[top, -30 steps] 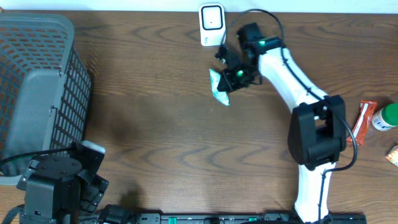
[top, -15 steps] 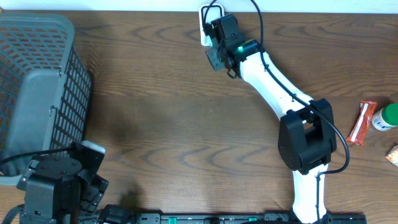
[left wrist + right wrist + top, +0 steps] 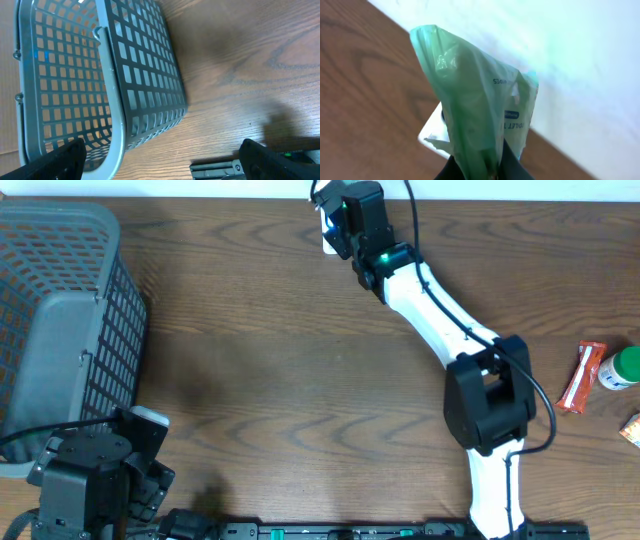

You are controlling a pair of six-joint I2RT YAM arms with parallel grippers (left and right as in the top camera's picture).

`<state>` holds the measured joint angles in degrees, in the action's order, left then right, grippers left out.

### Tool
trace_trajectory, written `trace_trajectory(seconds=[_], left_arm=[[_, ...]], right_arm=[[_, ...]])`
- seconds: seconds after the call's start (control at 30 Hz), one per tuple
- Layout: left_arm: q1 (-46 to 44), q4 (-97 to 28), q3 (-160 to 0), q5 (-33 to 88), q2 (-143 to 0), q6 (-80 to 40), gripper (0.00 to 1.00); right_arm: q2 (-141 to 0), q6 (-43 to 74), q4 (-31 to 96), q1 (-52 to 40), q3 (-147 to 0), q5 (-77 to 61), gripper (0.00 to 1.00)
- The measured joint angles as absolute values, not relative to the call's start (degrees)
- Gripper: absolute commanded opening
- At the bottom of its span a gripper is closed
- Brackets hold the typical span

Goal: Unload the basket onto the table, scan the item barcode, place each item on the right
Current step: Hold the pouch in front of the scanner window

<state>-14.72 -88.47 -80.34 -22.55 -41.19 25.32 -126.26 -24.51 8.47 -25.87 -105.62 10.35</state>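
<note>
The item is a crumpled green plastic packet (image 3: 475, 95) with printed text, and my right gripper (image 3: 481, 172) is shut on its lower end. Behind the packet in the right wrist view lies the white barcode scanner (image 3: 431, 134). In the overhead view the right gripper (image 3: 345, 215) hangs at the table's back edge, right over the scanner (image 3: 327, 244), so only a sliver of the scanner shows and the packet is hidden. My left gripper (image 3: 162, 167) rests at the front left, open and holding nothing.
A grey mesh basket (image 3: 60, 310) fills the left side and stands close to the left gripper (image 3: 115, 100). A red packet (image 3: 580, 375), a green-lidded bottle (image 3: 620, 367) and an orange item (image 3: 632, 428) lie at the right edge.
The right arm has carried the green packet from the table's back middle up and left to the scanner at the back edge. The left arm has stayed still.
</note>
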Motion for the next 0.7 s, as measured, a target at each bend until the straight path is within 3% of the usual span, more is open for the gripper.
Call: trace_trajectory(seconds=[0.43, 0.53, 0.7], left_arm=[[-14.72, -88.47, -80.34, -22.57, -41.19, 25.32, 0.98], [-14.72, -88.49, -80.34, -22.57, -41.19, 25.32, 0.98], [-14.72, -88.47, -80.34, -22.55, -41.19, 25.32, 0.98]], right_arm=[[-139.28, -36.01, 6.94, -26.44, -112.33, 14.63, 0.01], [-139.31, -37.3, 11.42, -26.83, -114.34, 16.88, 0.01], [-139.33, -36.6, 30.06, -27.75, -120.95, 18.87, 0.01]])
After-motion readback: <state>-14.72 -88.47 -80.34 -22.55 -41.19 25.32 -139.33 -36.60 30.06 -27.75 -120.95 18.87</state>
